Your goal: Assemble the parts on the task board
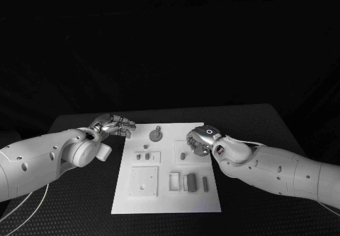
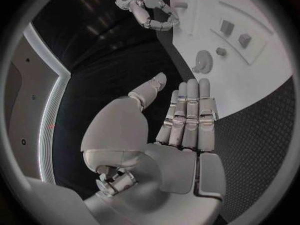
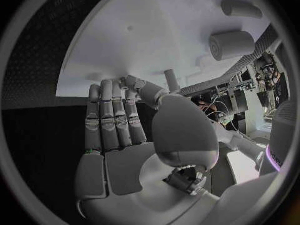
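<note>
The white task board point(image 1: 164, 199) lies in the middle of the table. On it are a round grey part point(image 1: 155, 133), a small peg point(image 1: 183, 156), a square plate point(image 1: 144, 181) and several grey blocks point(image 1: 191, 182). My left hand point(image 1: 113, 124) hovers at the board's far left corner. Its fingers point(image 2: 187, 115) are straight and together, the thumb is apart, and it holds nothing. My right hand point(image 1: 202, 140) is over the board's far right part. Its fingers point(image 3: 112, 115) reach down to the board point(image 3: 156, 35) with the thumb close by. A short peg point(image 3: 170, 79) stands beside the thumb.
The black table point(image 1: 269, 128) runs round the board on all sides. Two grey cylinders point(image 3: 231, 45) lie on the board nearer to me than my right hand. The right hand point(image 2: 150, 10) also shows in the left wrist view, past the round part point(image 2: 203, 62).
</note>
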